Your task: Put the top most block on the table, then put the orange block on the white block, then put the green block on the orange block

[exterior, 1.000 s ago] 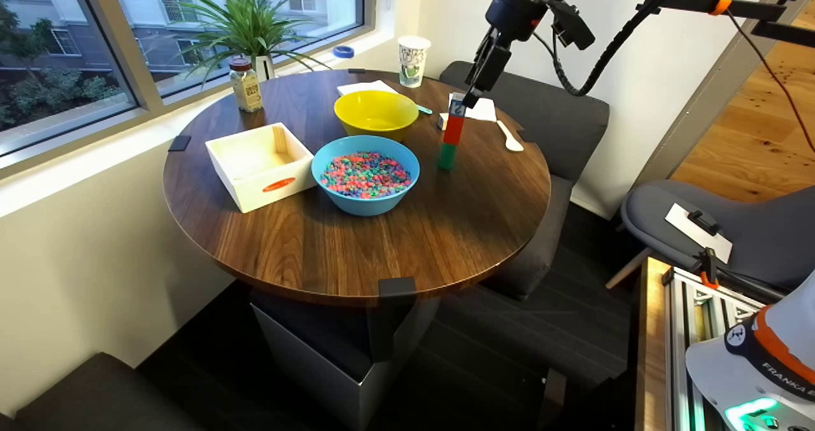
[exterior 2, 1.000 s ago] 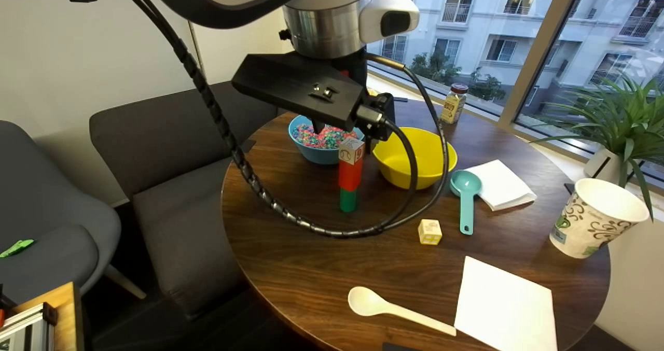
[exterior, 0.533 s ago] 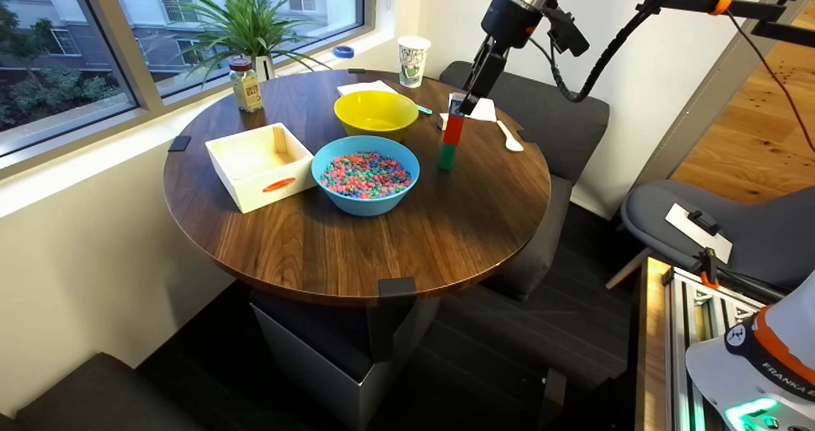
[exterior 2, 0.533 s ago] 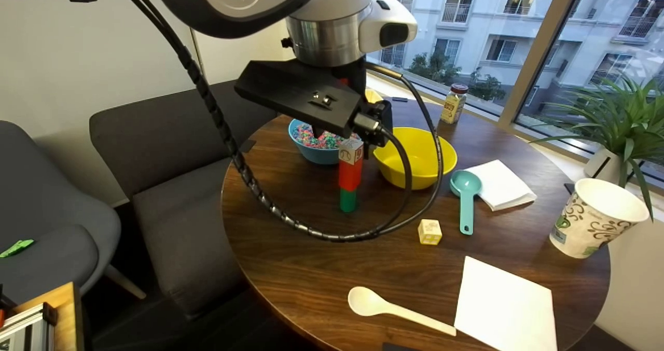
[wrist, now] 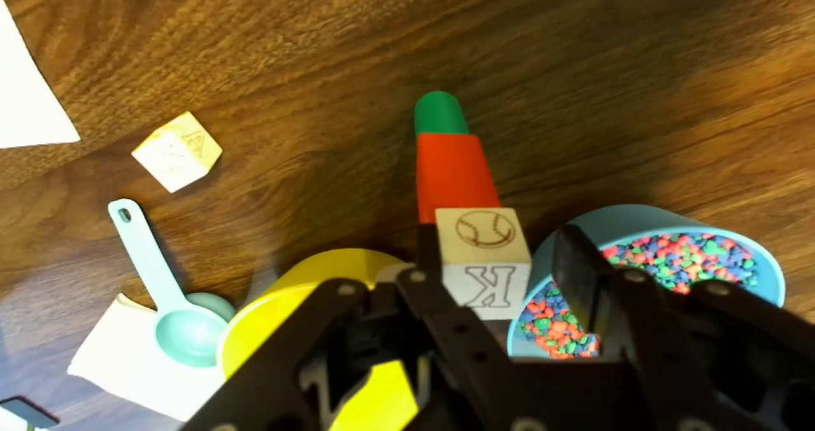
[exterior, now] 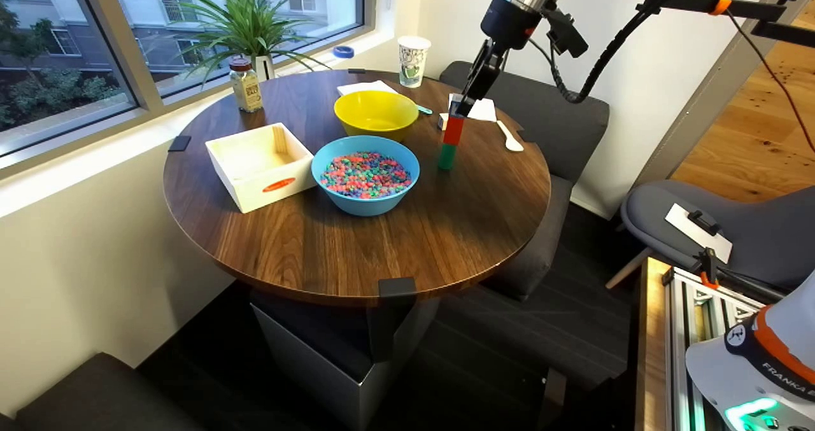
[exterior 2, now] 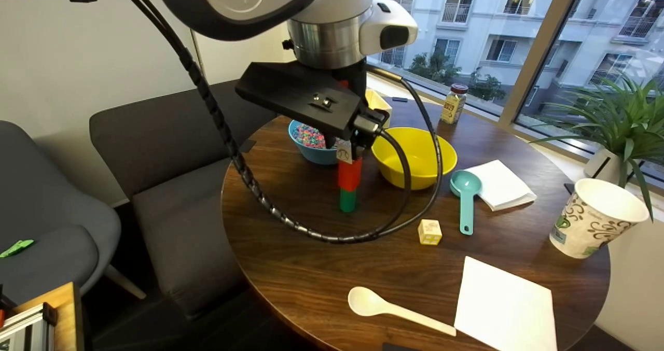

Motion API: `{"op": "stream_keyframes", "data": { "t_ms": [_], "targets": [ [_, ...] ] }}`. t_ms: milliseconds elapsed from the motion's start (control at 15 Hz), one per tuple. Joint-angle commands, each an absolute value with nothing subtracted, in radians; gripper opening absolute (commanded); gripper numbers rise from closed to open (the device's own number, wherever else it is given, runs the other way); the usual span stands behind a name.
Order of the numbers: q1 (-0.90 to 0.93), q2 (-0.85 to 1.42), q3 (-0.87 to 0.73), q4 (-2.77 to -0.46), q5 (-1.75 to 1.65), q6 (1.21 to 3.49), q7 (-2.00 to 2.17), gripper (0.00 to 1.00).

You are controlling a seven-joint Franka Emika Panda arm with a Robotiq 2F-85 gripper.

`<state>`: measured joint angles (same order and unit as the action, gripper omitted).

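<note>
In the wrist view, blue bowl [wrist: 627, 216] right of the tool [wrist: 500, 253], yellow bowl [wrist: 270, 329] left, scoop [wrist: 160, 281] and napkin [wrist: 143, 367] farther left; in both exterior views, spoon [exterior 2: 371, 302], cup [exterior 2: 594, 221], box [exterior: 255, 191], jar [exterior: 247, 92] and plant [exterior: 250, 33] all apart from it

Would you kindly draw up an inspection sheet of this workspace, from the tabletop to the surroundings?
Surface: round dark wooden table; damage or spills, nothing seen.
Job's things: stacked, with the white top block on the orange block, and that on the green block.
Clutter: yellow bowl, blue bowl holding coloured bits, box, jar, cup, spoon, scoop, white napkins, yellow-edged block.
Fingers: open around the top block, a gap on one side; contact on the other unclear.
Cables: black cable looping from the arm; snags, nothing seen.
Surroundings: window, plant, bench, chair; people, nothing seen.
</note>
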<state>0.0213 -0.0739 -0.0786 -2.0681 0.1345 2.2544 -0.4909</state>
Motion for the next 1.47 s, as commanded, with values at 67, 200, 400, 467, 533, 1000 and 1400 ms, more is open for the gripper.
{"op": "stream_keyframes", "data": {
  "t_ms": [67,200,400,467,533,1000,1400],
  "targets": [
    [0.009,-0.061,-0.068,-2.059,0.135,2.259,-0.479,0.11],
    [0.006,-0.061,-0.068,-2.059,0.131,2.258,-0.479,0.09],
    [0.005,-0.067,-0.067,-2.055,0.127,2.255,-0.477,0.09],
    [0.006,-0.072,-0.065,-2.055,0.127,2.254,-0.476,0.09],
    [0.008,-0.083,-0.063,-2.054,0.125,2.246,-0.474,0.09],
    [0.043,-0.199,-0.040,-2.091,0.183,2.152,-0.535,0.09],
    [0.054,-0.302,-0.063,-2.204,0.161,2.055,-0.604,0.09]
  ]
}}
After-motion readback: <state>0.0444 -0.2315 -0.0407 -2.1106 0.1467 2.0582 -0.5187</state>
